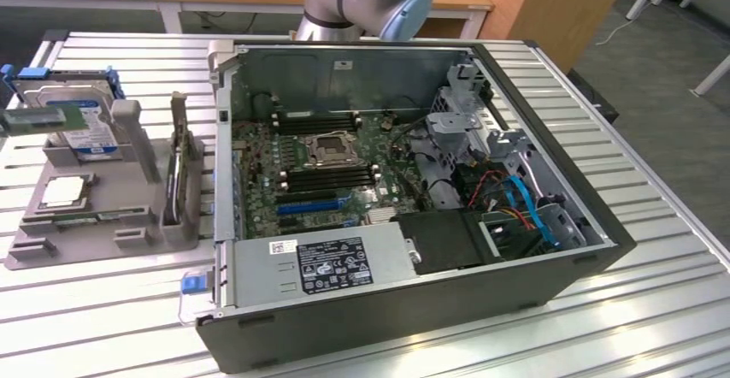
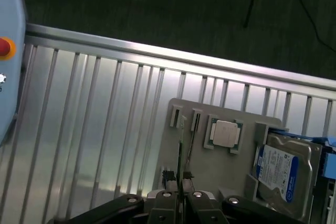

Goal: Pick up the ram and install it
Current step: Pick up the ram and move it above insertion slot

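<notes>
One thin green ram (image 2: 181,150) stands on edge in the gray tray (image 2: 210,169), beside the square chip (image 2: 226,132), on the side away from the hard drive (image 2: 278,169). Its long side points straight at the tool (image 2: 181,200). I cannot tell if the tool is open or shut.

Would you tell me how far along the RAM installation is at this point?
Nothing looks done: the ram stands in its tray slot. In hand: the hand is above the tray, in line with the ram. Left: lifting it and seating it in the motherboard slots of the case.
</notes>
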Tool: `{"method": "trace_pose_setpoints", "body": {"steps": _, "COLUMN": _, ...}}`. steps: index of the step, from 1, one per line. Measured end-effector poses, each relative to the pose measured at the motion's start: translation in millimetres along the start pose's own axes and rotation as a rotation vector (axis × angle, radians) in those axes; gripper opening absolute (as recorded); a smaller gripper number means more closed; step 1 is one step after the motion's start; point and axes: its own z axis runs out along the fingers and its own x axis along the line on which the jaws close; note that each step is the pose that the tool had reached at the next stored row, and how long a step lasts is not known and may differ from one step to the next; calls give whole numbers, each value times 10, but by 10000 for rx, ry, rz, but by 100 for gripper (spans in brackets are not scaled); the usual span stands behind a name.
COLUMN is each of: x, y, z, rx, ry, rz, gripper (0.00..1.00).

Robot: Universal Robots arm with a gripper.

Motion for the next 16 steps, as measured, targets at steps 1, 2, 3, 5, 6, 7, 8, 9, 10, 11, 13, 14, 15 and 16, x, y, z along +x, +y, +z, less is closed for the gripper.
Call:
{"method": "trace_pose_setpoints", "body": {"steps": 1, "x": -1, "y": 2, "z": -45, "rx": 0, "ry": 2, "rz": 23, "gripper": 14}}
{"method": "trace_pose_setpoints", "body": {"steps": 2, "x": -2, "y": 3, "z": -80, "rx": -2, "ry": 2, "rz": 97, "gripper": 14}}
{"method": "trace_pose_setpoints", "body": {"steps": 3, "x": -4, "y": 5, "z": -88, "rx": 3, "ry": -5, "rz": 227, "gripper": 14}}
{"method": "trace_pose_setpoints", "body": {"steps": 5, "x": -6, "y": 5, "z": -88, "rx": 2, "ry": -2, "rz": 249, "gripper": 14}}
{"method": "trace_pose_setpoints", "body": {"steps": 6, "x": -5, "y": 1, "z": -89, "rx": 2, "ry": -2, "rz": 249, "gripper": 14}}
{"method": "trace_pose_setpoints", "body": {"steps": 7, "x": -2, "y": -16, "z": -90, "rx": -2, "ry": 0, "rz": 252, "gripper": 14}}
{"method": "trace_pose_setpoints", "body": {"steps": 8, "x": 4, "y": -51, "z": -87, "rx": -1, "ry": -1, "rz": 253, "gripper": 14}}
{"method": "trace_pose_setpoints", "body": {"steps": 9, "x": 11, "y": -94, "z": -85, "rx": 0, "ry": -2, "rz": 253, "gripper": 14}}
{"method": "trace_pose_setpoints", "body": {"steps": 10, "x": 18, "y": -141, "z": -82, "rx": 0, "ry": -1, "rz": 254, "gripper": 14}}
{"method": "trace_pose_setpoints", "body": {"steps": 11, "x": 25, "y": -186, "z": -79, "rx": 0, "ry": -1, "rz": 253, "gripper": 14}}
{"method": "trace_pose_setpoints", "body": {"steps": 13, "x": 39, "y": -275, "z": -71, "rx": 2, "ry": -2, "rz": 253, "gripper": 14}}
{"method": "trace_pose_setpoints", "body": {"steps": 14, "x": 47, "y": -320, "z": -67, "rx": 0, "ry": -2, "rz": 252, "gripper": 14}}
{"method": "trace_pose_setpoints", "body": {"steps": 15, "x": 54, "y": -365, "z": -63, "rx": 0, "ry": -1, "rz": 252, "gripper": 14}}
{"method": "trace_pose_setpoints", "body": {"steps": 16, "x": 61, "y": -412, "z": -57, "rx": 1, "ry": -2, "rz": 253, "gripper": 14}}
